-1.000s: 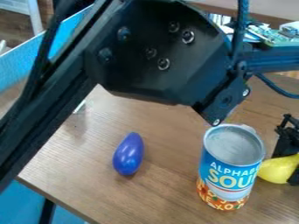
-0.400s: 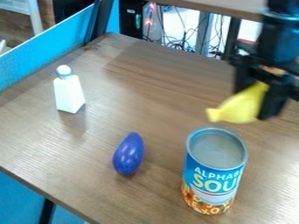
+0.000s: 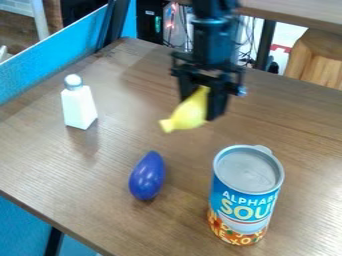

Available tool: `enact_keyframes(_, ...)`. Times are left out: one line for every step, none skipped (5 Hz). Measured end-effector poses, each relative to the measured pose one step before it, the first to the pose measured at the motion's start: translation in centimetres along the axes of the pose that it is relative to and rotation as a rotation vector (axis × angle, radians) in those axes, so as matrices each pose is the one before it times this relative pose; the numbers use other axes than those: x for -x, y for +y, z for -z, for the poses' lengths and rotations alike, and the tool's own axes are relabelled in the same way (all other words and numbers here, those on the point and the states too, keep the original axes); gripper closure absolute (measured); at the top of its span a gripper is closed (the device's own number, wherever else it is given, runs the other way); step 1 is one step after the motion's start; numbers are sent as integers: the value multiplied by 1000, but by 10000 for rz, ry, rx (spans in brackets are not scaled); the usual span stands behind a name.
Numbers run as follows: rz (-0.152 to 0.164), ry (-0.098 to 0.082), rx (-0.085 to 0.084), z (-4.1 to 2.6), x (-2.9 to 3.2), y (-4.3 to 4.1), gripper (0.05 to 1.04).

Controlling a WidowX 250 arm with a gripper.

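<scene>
The black gripper (image 3: 199,102) hangs over the middle of the table, shut on a yellow pear-like toy (image 3: 190,111). The toy is tilted, its narrow end pointing down and to the left, and appears to be held above the tabletop. Below and left of it, a purple egg-shaped object (image 3: 147,176) lies on the wood. A blue soup can (image 3: 246,192) stands upright at the lower right, nearer the camera than the gripper. To the left stands a white shaker with a grey cap (image 3: 79,106).
The brown wooden table (image 3: 133,120) has its left front edge running down to the bottom of the view. A blue panel (image 3: 60,55) borders it at the upper left. Cables and a wooden stool (image 3: 317,60) are behind the far edge.
The gripper has swung from the right side to the middle, carrying the yellow toy left. The arm no longer covers the shaker. The can has shifted slightly left since the earliest frame.
</scene>
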State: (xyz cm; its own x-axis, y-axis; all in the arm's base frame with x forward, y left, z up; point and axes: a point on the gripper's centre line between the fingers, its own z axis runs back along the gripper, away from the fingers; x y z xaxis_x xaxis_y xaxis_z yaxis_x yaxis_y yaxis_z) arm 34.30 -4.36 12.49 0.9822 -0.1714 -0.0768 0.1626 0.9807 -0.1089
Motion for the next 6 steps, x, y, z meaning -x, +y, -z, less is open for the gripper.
enact_keyframes(-1218, 558, -95, -577, 818, 4289, 482)
enact_keyframes(-1114, 1078, -203, 1909, 366, 2310, 482)
enact_keyframes(-287, -59, 362, 684, -402, 1684, 482)
enact_keyframes(161, 970, 419, 3247, -913, 1034, 482)
enact_keyframes(364, -100, 48, 250, -626, -5, 482)
enact_keyframes(316, -267, 171, -24, -392, -97, 430)
